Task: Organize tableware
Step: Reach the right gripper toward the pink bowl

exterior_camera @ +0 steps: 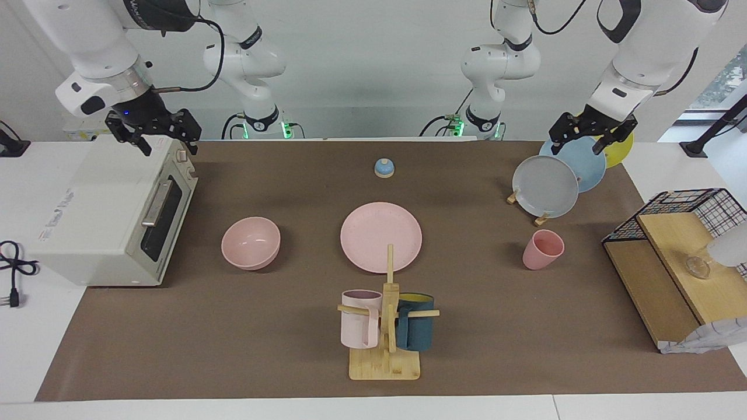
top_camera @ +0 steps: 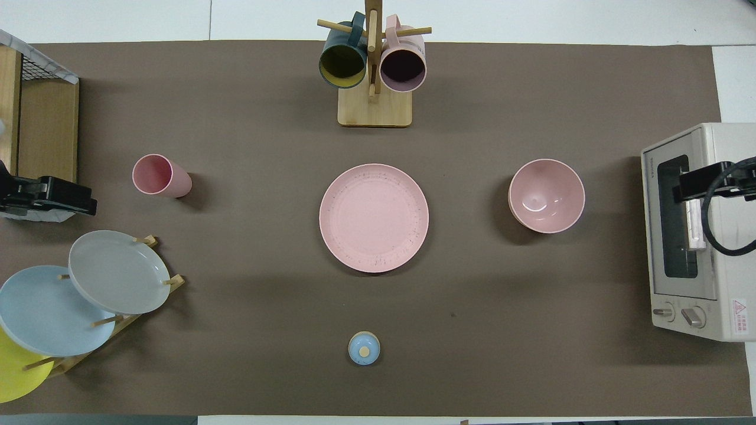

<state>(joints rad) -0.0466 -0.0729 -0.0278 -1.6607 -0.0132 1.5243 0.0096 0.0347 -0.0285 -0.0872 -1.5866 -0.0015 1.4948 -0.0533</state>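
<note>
— Both claws are raised and nothing is gripped: the right claw (exterior_camera: 153, 135) is hung over the oven (exterior_camera: 111, 216), the left claw (exterior_camera: 592, 135) beside the rack plates (exterior_camera: 545, 185), fingers parted on each.
— Why so?
— Both are judged to be waiting, the desk's middle being left free.
— And the set?
— One plate (exterior_camera: 381, 236) is laid at the centre, one bowl (exterior_camera: 251, 242) toward the right arm's edge, one cup (exterior_camera: 542, 249) toward the left arm's. Three rack plates and two mugs (exterior_camera: 385, 318) are counted.

Left gripper (exterior_camera: 590, 135): raised, fingers pointing down, parted. Right gripper (exterior_camera: 153, 133): raised, fingers pointing down, parted. Both arms waited.
</note>
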